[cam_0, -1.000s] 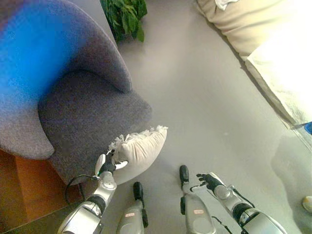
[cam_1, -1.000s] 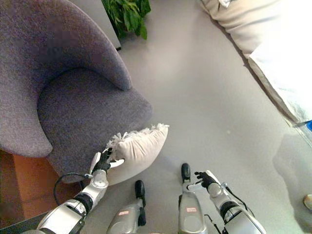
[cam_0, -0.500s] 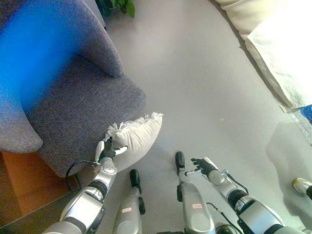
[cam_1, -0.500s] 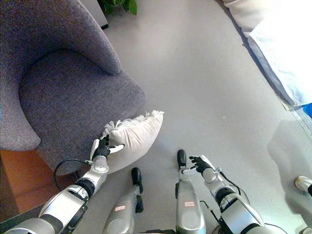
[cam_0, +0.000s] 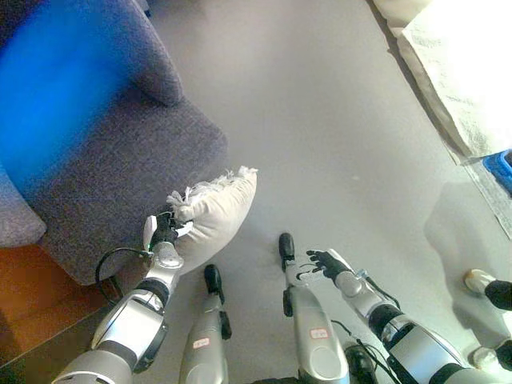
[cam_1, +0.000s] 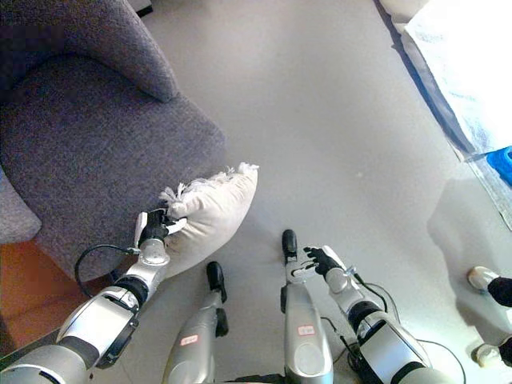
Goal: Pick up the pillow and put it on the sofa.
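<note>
The left hand [cam_1: 152, 230] pinches the fringed pillow [cam_1: 210, 214] beside the grey sofa [cam_1: 88, 152]; right hand [cam_1: 322, 260] seems loosely spread. Lift the pillow clear before swinging over the seat.

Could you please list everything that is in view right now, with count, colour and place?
pillow: one, cream with a fringed edge, lower centre-left, against the front of the armchair
armchair: one, grey fabric, upper left
floor: pale grey, across the middle
rug or floor patch: orange-brown, lower left beside the armchair
sofa: one, cream-white, upper right corner
blue object: one, right edge, too cut off to tell what it is
person's shoes: two, white, lower right edge
left hand: dark, fingers curled on the pillow's corner
right hand: dark, fingers spread, holding nothing, lower centre
</note>
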